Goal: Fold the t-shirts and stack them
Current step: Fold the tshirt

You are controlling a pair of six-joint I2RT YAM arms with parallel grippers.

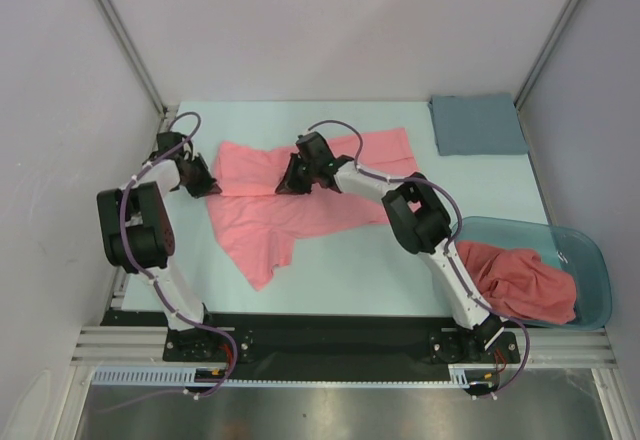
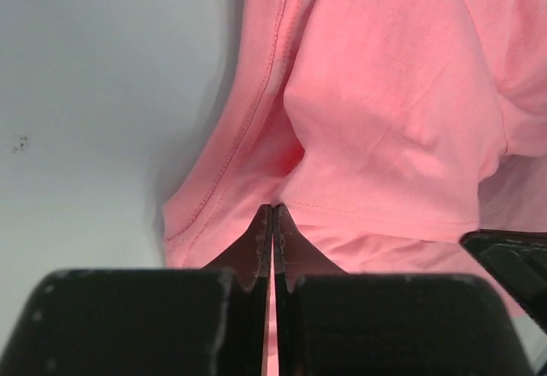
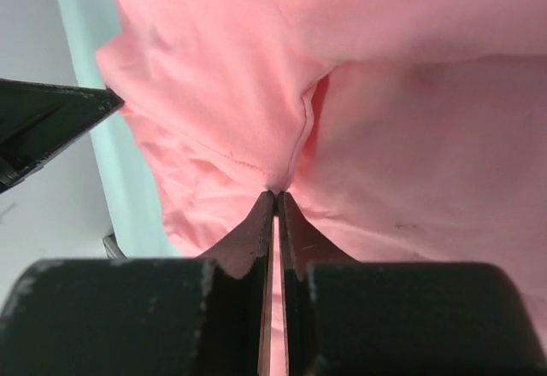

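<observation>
The left gripper and right gripper each pinch the soft salmon-pink t-shirt tight, but a hard pull could slip the thin cloth free.

Both arms stretch forward, elbows raised, wrists bent down. The left gripper and, to its right, the right gripper each press their fingers together on a pinch of the t-shirt.

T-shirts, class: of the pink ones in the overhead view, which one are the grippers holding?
The t-shirt spread on the table; the left gripper and right gripper are both shut on it. The other t-shirt lies crumpled in the teal tub.
</observation>
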